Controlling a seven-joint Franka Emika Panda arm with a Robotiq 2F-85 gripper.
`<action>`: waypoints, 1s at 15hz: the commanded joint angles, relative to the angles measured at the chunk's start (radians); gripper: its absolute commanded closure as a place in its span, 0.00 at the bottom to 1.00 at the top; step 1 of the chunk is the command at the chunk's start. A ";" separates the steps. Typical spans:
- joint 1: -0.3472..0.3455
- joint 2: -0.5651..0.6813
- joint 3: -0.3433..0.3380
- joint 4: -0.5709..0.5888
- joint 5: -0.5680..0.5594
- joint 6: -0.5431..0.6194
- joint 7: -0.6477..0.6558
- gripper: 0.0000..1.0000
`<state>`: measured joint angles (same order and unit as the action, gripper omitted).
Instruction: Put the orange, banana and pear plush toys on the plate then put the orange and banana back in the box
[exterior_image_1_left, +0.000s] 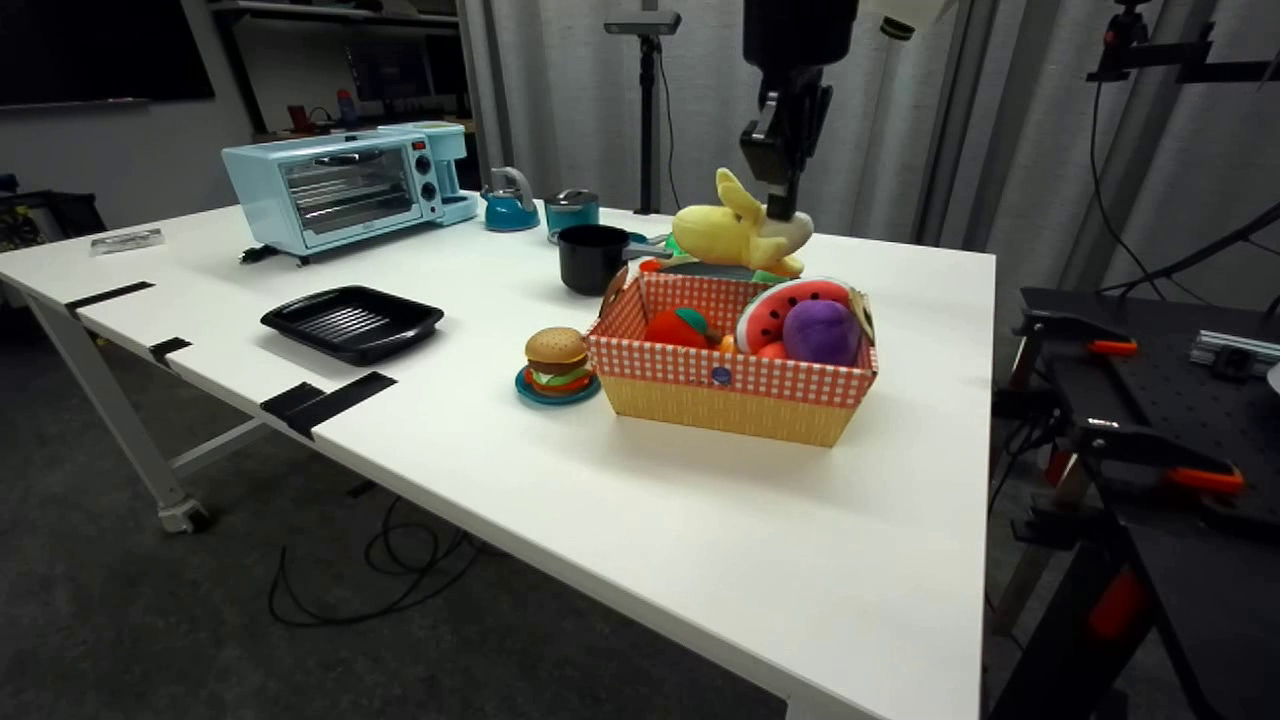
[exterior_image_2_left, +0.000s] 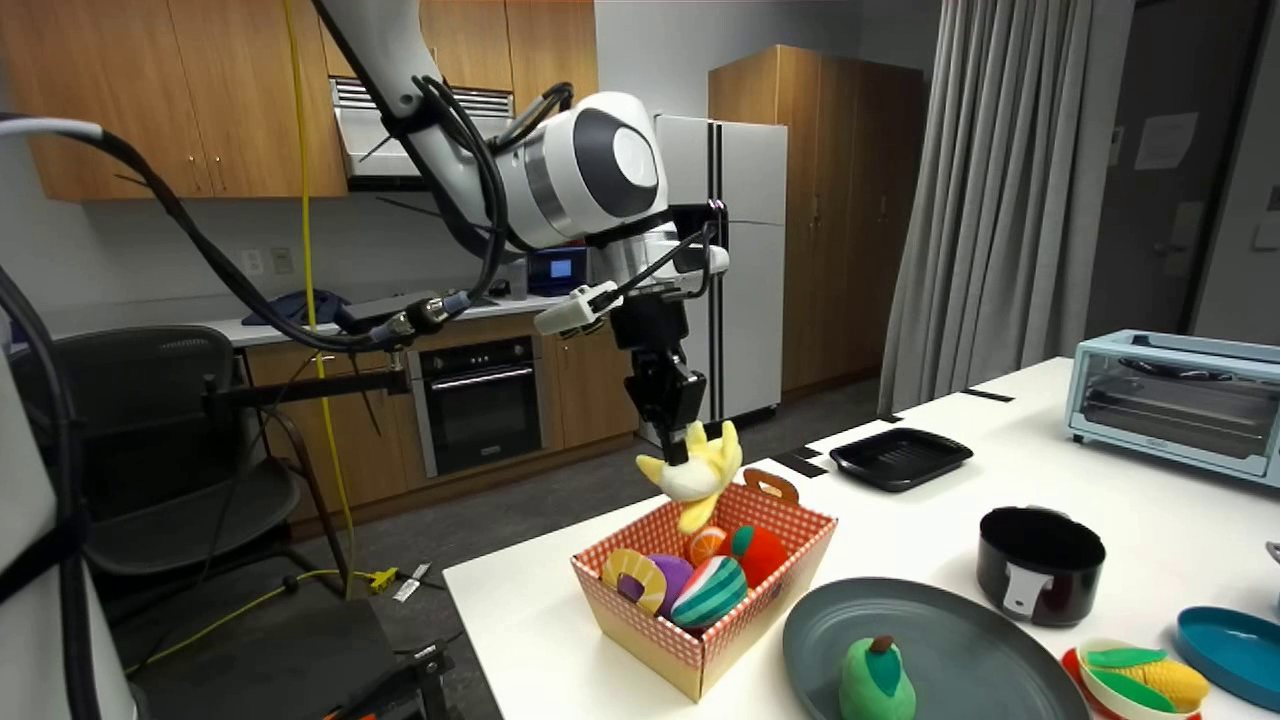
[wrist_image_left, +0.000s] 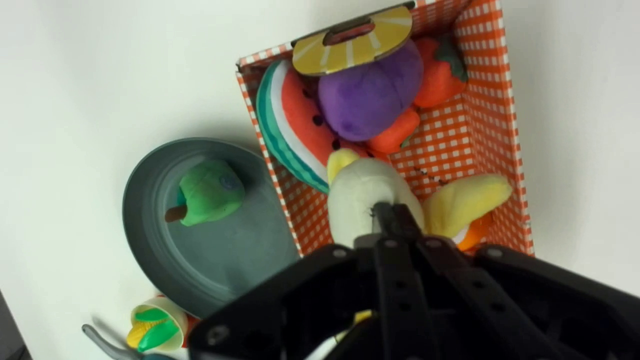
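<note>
Above the box (exterior_image_1_left: 735, 395), jaws nearly closed, the gripper (exterior_image_2_left: 676, 456) pinches the banana (exterior_image_2_left: 700, 482), best lowered between the edges before release.

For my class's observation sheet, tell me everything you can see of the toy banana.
The banana looks like soft plush: a partly peeled shape with yellow peel flaps spreading around a rounded, off-white end. It is held roughly level above the open box, the jaws shut on the pale end. Whether any flap touches what lies below is unclear.
</note>
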<state>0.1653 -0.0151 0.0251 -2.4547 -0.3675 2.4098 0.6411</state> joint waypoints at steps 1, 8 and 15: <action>-0.032 -0.058 0.027 -0.047 0.062 -0.037 -0.119 0.66; -0.070 -0.054 0.017 -0.030 0.068 -0.079 -0.231 0.13; -0.090 -0.085 -0.004 0.006 0.393 -0.228 -0.582 0.00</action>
<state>0.0915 -0.0562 0.0301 -2.4627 -0.1486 2.2704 0.2474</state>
